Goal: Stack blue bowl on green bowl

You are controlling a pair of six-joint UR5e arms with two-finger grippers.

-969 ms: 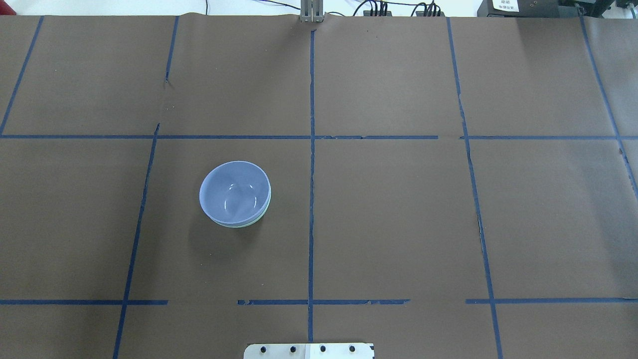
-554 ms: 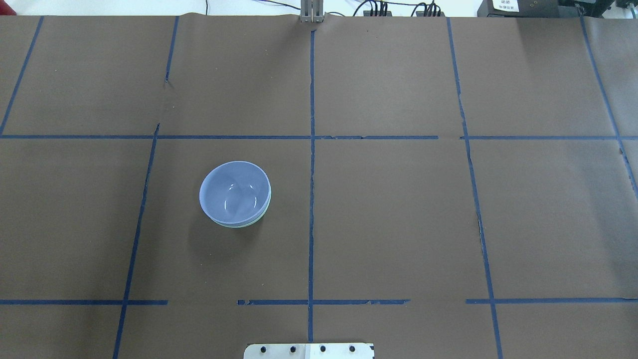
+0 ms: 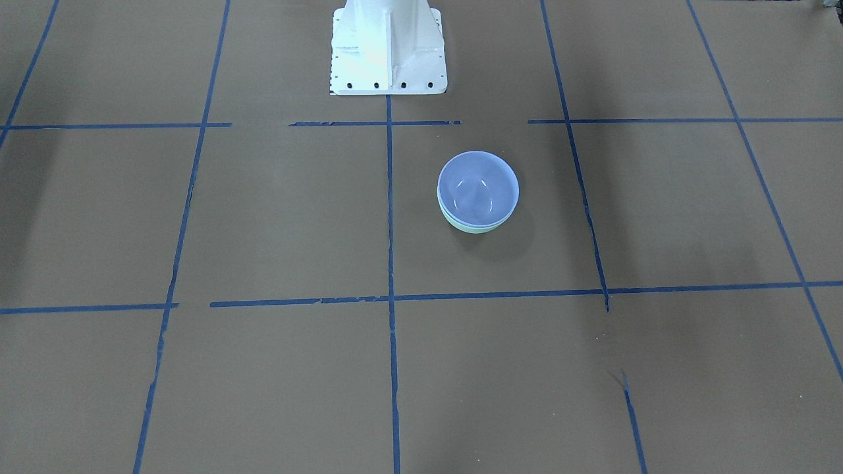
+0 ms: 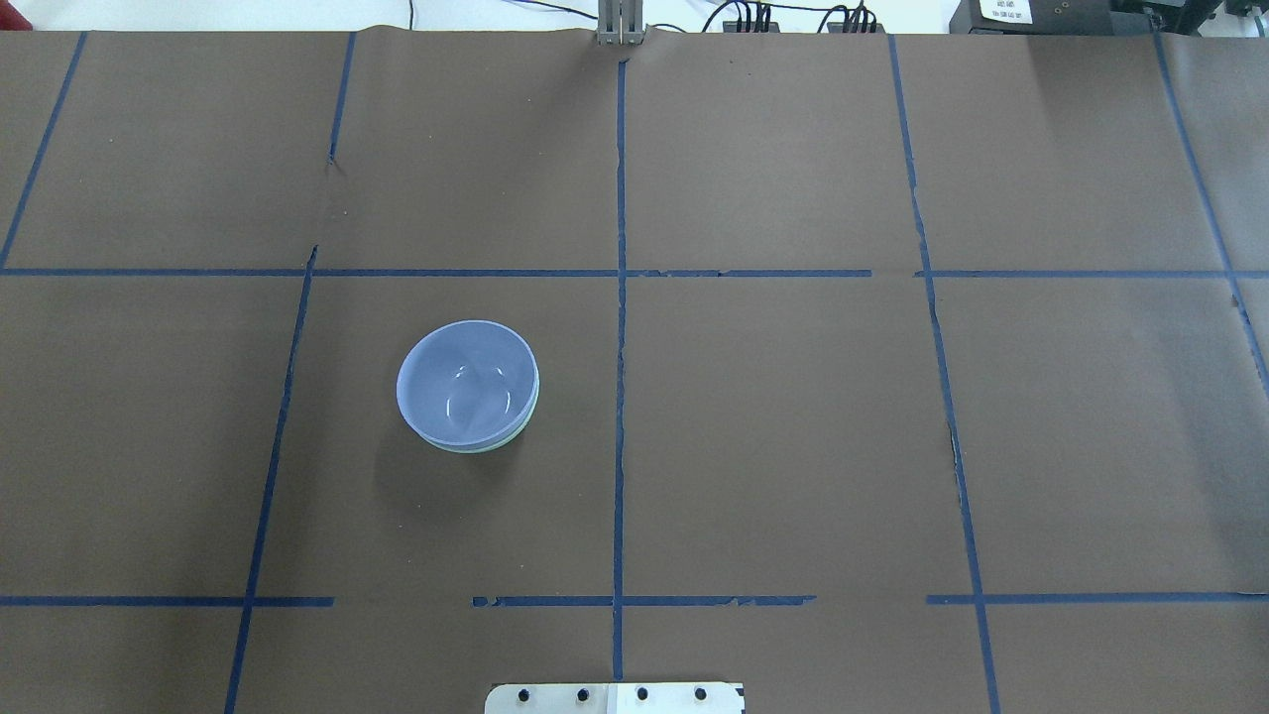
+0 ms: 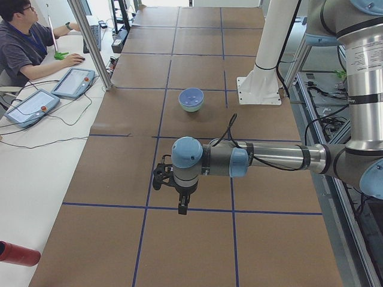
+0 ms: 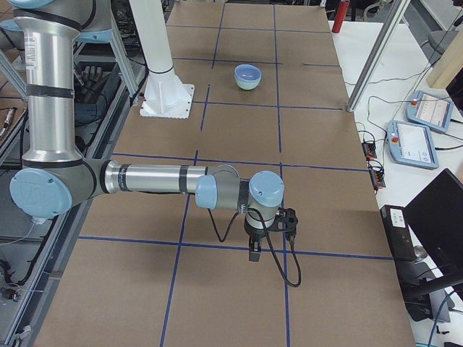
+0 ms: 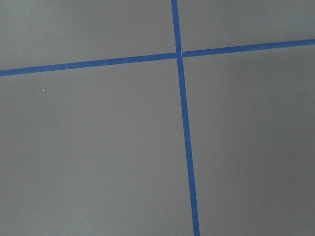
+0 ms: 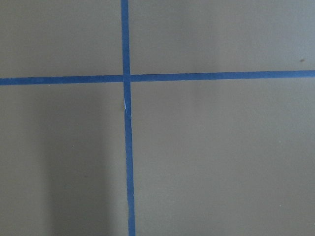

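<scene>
Hanging over the taped brown paper (image 7: 98, 147), my left gripper (image 5: 182, 207) and right gripper (image 6: 253, 254) show nothing held; I cannot tell their opening. Well away from both, the blue bowl (image 3: 478, 187) sits nested in the green bowl (image 3: 477, 228).

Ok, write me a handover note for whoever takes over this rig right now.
Left gripper: hangs over bare table, well away from the bowls; I cannot tell whether it is open or shut.
Right gripper: likewise, near the table's opposite end.
Blue bowl: nested inside the green bowl, on the robot's left of the centre tape line.
Done: the stack is made and neither gripper touches it.
Left: seemingly nothing.
</scene>
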